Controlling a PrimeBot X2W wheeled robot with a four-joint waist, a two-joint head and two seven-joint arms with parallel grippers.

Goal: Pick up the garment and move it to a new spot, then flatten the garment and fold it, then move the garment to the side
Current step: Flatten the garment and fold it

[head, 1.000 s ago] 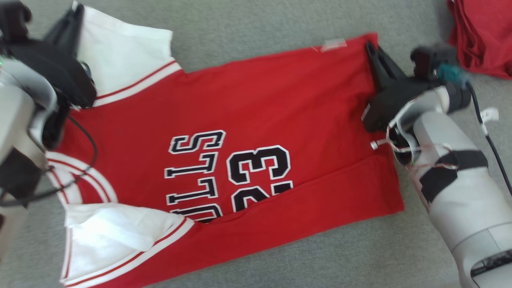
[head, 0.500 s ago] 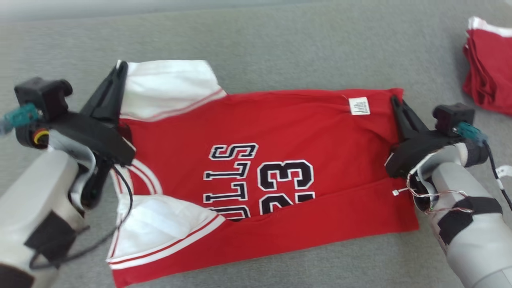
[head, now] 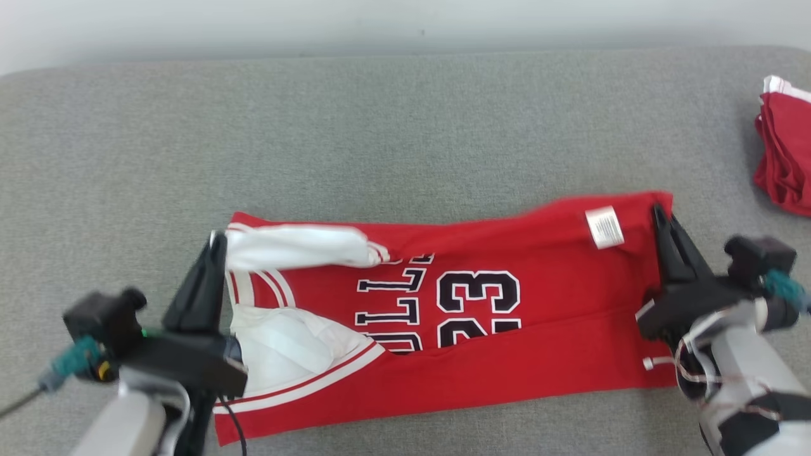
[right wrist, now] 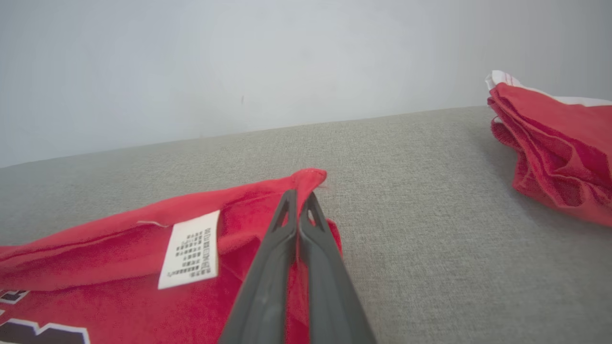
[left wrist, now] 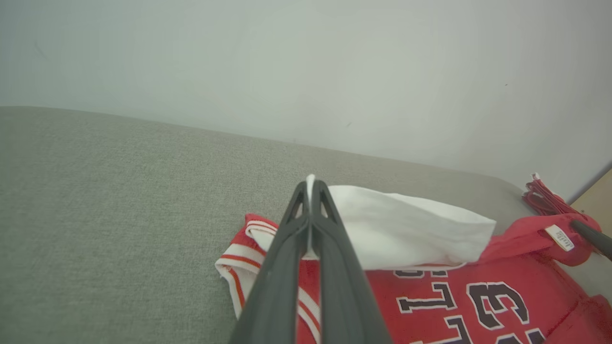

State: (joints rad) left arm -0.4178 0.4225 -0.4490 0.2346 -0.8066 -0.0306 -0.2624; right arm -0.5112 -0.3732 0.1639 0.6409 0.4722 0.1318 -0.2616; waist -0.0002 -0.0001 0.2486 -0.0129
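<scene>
The left pincer is closed tight, with a thin edge of white cloth caught between its tips: the edge of the white sleeve of the garment. The right pincer is closed too, its tips nipping the red hem corner, which stands up off the grey bench. The garment, a red jersey with black-and-white lettering and the number 23, stretches between the two pincers. Its far edge is raised at both gripped ends, and its near part lies flat on the bench. A white label hangs just beside the right pincer, on the side toward the left one. Well apart from the right pincer, on its outer side, a pile of red clothes rests on the bench.
</scene>
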